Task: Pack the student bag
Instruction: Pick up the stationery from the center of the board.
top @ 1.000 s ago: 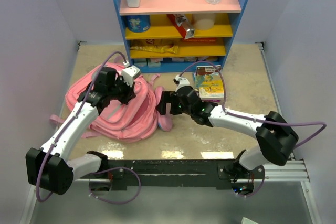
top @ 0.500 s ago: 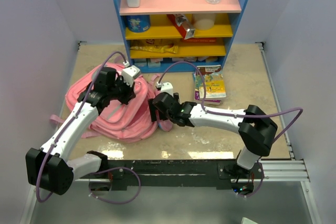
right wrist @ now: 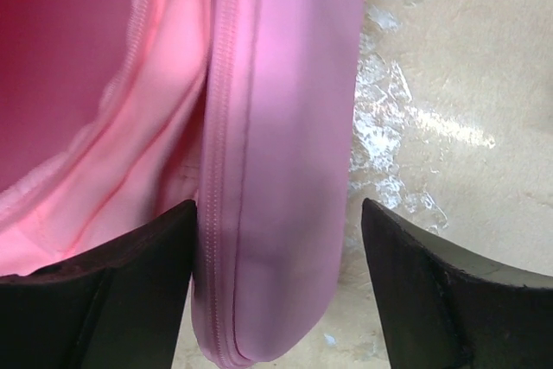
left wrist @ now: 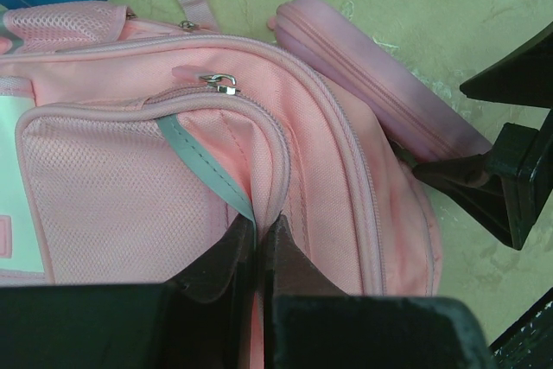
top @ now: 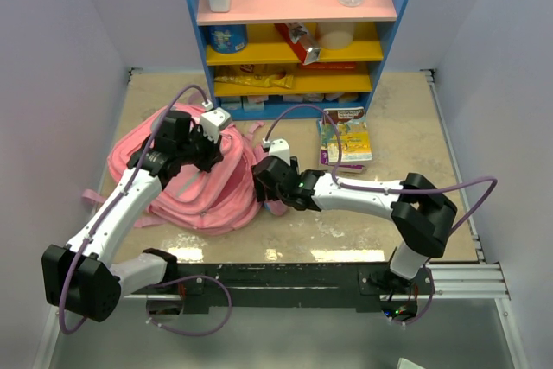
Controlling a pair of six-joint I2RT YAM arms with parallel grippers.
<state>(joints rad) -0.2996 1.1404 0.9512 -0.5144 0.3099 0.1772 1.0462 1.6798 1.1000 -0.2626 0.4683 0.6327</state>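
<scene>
Left gripper [left wrist: 259, 232] shut on student bag [left wrist: 112, 187] flap; you hold it lifted. Right gripper [right wrist: 276, 211] open astride pencil case [right wrist: 285, 110], seemingly touching one side; centre your jaws before closing.

Nothing legible anywhere: the book [top: 344, 138] just in front of the shelf [top: 294, 6] and the blue tin [top: 227, 38] on it carry print too small to read.
</scene>
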